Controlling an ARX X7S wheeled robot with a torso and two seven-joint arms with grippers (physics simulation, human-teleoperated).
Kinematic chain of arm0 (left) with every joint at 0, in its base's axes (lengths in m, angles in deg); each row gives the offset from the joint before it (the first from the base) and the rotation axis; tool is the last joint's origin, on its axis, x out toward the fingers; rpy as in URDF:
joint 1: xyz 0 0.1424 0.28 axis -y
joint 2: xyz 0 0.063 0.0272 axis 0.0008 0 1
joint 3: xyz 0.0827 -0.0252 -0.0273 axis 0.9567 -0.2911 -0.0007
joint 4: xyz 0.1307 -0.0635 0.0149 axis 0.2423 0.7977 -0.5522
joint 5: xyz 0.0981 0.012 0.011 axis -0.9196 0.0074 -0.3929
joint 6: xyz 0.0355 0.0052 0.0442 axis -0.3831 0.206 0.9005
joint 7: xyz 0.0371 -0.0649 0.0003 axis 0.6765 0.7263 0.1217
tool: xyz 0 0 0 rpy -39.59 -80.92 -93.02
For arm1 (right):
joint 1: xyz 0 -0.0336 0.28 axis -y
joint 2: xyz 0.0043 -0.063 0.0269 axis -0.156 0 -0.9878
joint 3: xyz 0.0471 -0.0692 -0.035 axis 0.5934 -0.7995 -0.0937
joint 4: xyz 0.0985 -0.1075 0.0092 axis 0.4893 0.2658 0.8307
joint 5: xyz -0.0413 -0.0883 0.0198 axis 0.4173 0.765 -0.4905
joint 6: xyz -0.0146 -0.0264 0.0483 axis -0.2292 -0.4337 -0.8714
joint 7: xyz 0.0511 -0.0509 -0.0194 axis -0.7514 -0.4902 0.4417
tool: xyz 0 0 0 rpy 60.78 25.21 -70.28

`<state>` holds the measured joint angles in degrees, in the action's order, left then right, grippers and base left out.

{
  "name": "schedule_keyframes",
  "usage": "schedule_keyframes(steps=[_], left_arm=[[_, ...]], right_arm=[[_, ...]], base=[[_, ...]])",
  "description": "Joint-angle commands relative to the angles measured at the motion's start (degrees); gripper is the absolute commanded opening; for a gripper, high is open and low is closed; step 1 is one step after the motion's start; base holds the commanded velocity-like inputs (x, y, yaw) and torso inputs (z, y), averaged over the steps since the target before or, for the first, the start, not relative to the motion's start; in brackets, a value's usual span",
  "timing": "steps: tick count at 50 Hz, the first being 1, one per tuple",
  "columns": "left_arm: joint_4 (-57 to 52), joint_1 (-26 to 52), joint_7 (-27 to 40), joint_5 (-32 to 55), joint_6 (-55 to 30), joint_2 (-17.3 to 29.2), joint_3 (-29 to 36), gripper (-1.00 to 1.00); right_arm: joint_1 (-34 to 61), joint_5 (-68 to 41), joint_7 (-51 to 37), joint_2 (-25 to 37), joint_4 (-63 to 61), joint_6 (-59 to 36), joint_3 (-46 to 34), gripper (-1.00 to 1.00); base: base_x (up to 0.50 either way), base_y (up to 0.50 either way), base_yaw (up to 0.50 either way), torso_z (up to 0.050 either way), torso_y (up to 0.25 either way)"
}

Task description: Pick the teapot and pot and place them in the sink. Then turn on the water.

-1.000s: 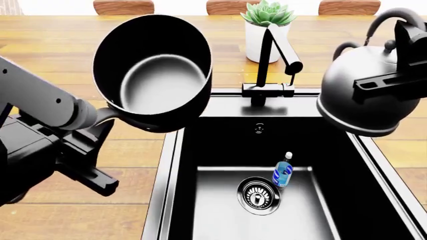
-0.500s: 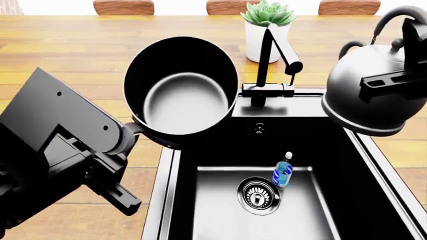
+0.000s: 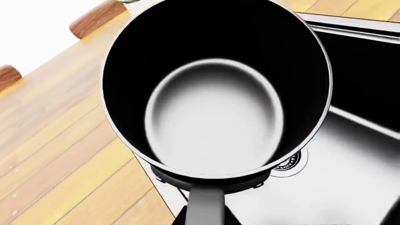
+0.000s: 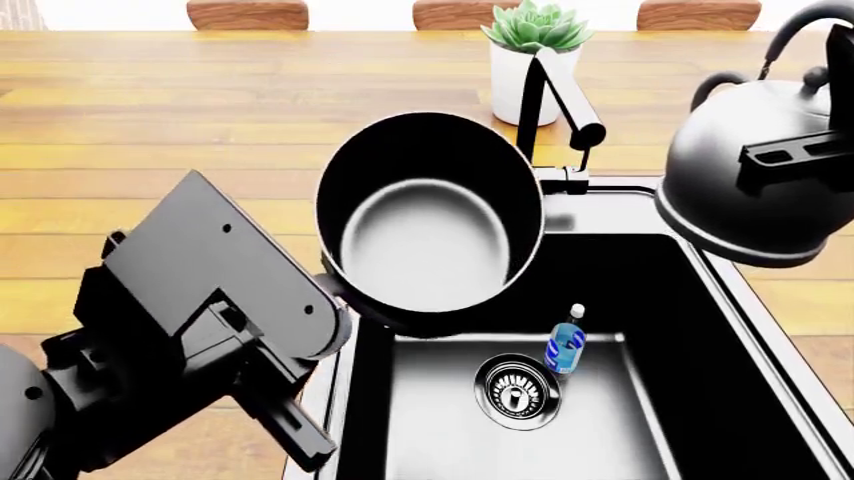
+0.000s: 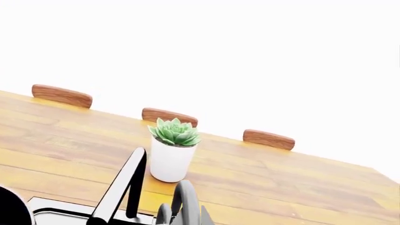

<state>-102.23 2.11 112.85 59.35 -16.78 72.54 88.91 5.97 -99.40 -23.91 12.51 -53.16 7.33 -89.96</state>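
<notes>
Left gripper (image 4: 287, 300) clenches the long handle of the wide black saucepan (image 4: 430, 222), tilted above the black steel-rimmed sink (image 4: 747, 330) for lowering, while right gripper (image 4: 834, 120) grips the airborne dark-grey kettle (image 4: 754, 175).

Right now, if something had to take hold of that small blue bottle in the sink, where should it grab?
Grip the blue bottle around its body from above: it stands upright on the sink floor beside the drain, walls blocking sideways approaches.
</notes>
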Motion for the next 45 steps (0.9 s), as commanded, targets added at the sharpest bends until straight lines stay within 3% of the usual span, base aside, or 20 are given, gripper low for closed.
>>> schedule_keyframes(steps=[1,45], left_arm=[[0.6,3.4,2.3,-2.9,-0.1,-4.4,-1.4,-1.0],[4.5,1.0,0.2,-7.0,0.4,-18.5,3.6,-1.0]], right_arm=[[2.4,2.3,-0.4,0.6,0.6,-0.3,2.0,-1.0],[3.4,1.5,-0.5,1.8,0.5,-0.5,2.3,-1.0]], base=[[0.0,0.0,0.0,0.0,0.0],[0.0,0.0,0.0,0.001,0.004]])
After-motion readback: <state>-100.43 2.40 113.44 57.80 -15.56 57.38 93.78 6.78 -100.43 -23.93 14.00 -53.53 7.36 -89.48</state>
